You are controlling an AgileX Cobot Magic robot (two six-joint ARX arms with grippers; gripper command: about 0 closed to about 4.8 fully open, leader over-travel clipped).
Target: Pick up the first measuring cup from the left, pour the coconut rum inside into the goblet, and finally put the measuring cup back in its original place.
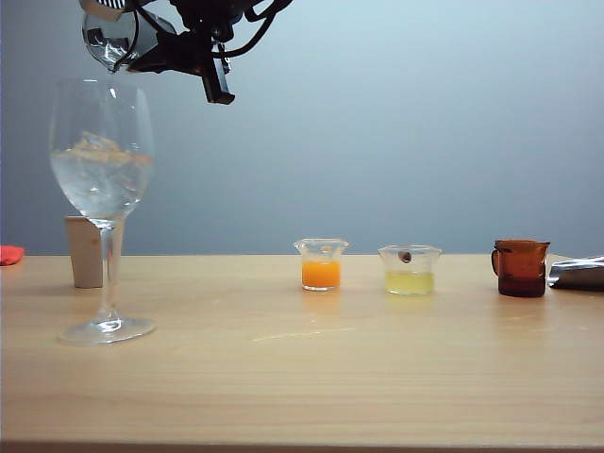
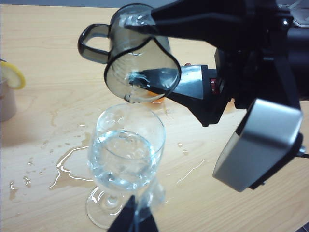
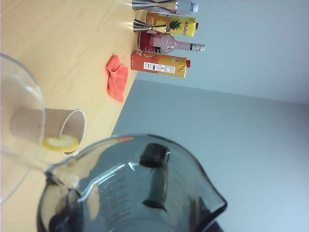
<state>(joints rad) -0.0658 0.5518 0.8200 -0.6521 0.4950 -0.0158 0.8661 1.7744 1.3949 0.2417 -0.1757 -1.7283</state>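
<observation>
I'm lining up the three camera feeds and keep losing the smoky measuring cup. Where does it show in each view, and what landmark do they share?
Exterior view: the measuring cup is at top left, tipped above the goblet, held by the right end effector.
Left wrist view: upper middle, mouth tilted down over the goblet.
Right wrist view: fills the lower foreground.
Shared landmark: the beige paper cup.

Smoky grey measuring cup (image 2: pixel 140 63) tipping above tall clear goblet (image 2: pixel 126 164), clear rum (image 2: pixel 123 162) filling its bowl, goblet standing upright.
</observation>
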